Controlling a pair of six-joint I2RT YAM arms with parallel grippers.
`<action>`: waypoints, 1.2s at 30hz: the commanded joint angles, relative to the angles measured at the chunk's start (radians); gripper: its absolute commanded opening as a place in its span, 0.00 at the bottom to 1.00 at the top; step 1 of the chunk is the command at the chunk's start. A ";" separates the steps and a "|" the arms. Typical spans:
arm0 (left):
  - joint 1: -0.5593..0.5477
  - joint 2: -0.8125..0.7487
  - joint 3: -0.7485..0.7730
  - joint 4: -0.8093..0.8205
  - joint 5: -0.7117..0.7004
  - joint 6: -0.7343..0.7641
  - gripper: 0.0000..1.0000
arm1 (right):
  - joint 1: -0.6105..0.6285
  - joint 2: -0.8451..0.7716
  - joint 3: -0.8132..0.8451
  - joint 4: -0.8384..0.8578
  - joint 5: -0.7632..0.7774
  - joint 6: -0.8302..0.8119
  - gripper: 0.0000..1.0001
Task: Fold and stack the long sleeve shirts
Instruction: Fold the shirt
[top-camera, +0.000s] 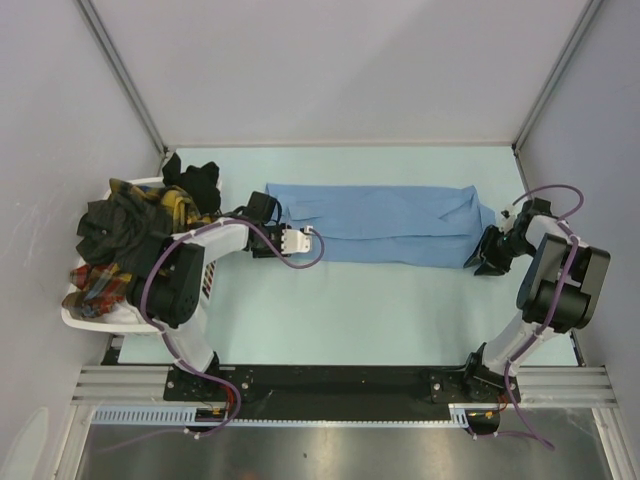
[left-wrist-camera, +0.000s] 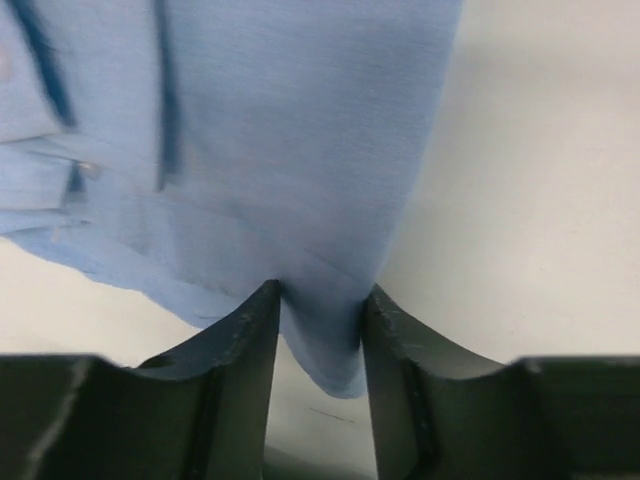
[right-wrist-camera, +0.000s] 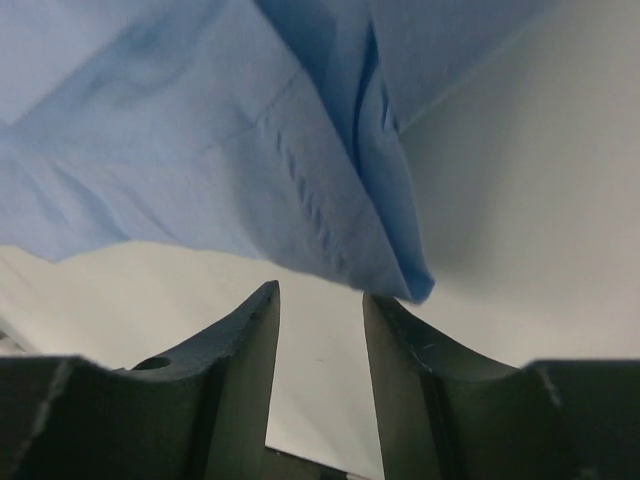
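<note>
Left wrist: blue shirt (left-wrist-camera: 250, 150) corner between pincer (left-wrist-camera: 320, 315) fingers (not yet pinched).

We see two arms built of white links and bulky black joint housings, each trailed by a looping purple cable. Our left gripper (top-camera: 303, 240) carries a white block behind its tips; our right gripper (top-camera: 487, 262) is all black, with curved, matte, faintly scratched fingers (right-wrist-camera: 245, 345).
</note>
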 joint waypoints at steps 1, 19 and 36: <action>0.001 0.000 -0.029 -0.085 0.030 0.025 0.37 | -0.012 0.048 0.070 0.125 -0.034 0.067 0.42; -0.063 -0.164 -0.138 -0.272 0.121 -0.119 0.00 | 0.084 0.375 0.439 0.158 0.044 -0.031 0.00; -0.659 -0.006 0.029 -0.361 0.302 -0.578 0.08 | 0.113 0.718 0.976 0.110 -0.063 -0.160 0.00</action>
